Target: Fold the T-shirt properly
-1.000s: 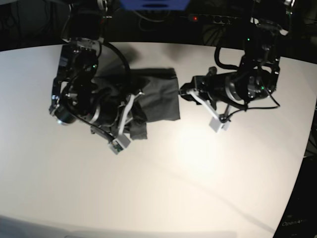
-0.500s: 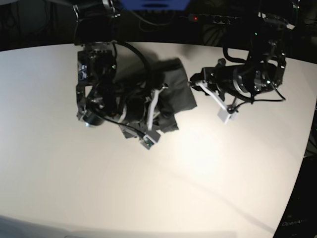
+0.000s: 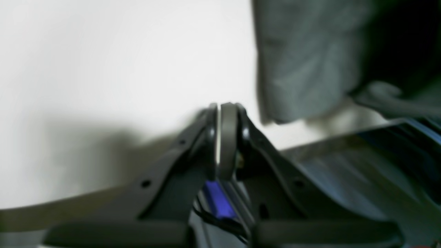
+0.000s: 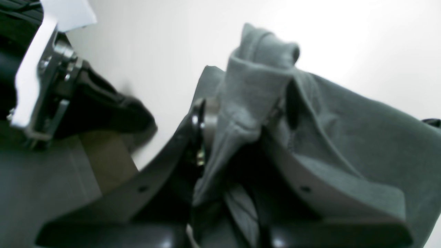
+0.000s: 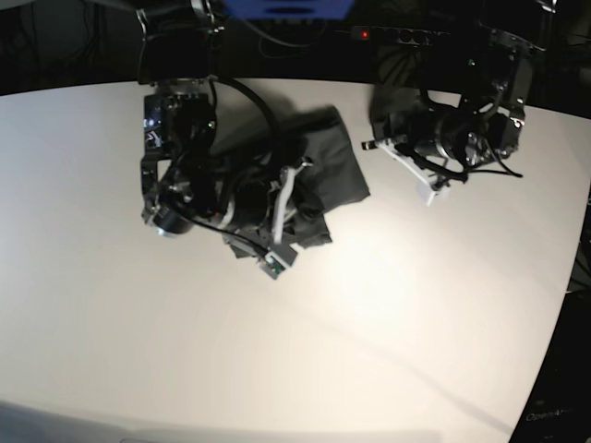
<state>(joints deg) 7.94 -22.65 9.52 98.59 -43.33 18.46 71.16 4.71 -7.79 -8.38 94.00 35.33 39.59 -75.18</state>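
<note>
The dark grey T-shirt [image 5: 340, 175] lies bunched on the white table [image 5: 388, 305], left of the middle at the back. My right gripper [image 4: 244, 103] is shut on a raised fold of the T-shirt [image 4: 256, 79]; in the base view this gripper [image 5: 309, 198] sits over the cloth's left half. My left gripper [image 3: 224, 113] is shut with nothing between its fingertips, and the T-shirt's edge [image 3: 303, 69] lies just beyond it to the right. In the base view my left gripper [image 5: 374, 143] hangs close to the cloth's right edge, apart from it.
The table's back edge runs past both arm bases, with dark clutter, cables and a power strip with a red light [image 5: 366, 34] behind it. A blue object [image 5: 286, 7] sits at the top centre. The table's right edge [image 5: 563, 305] curves down.
My right gripper carried the T-shirt to the right, then held still. My left arm drew back to the right and away from the cloth, turning as it went.
</note>
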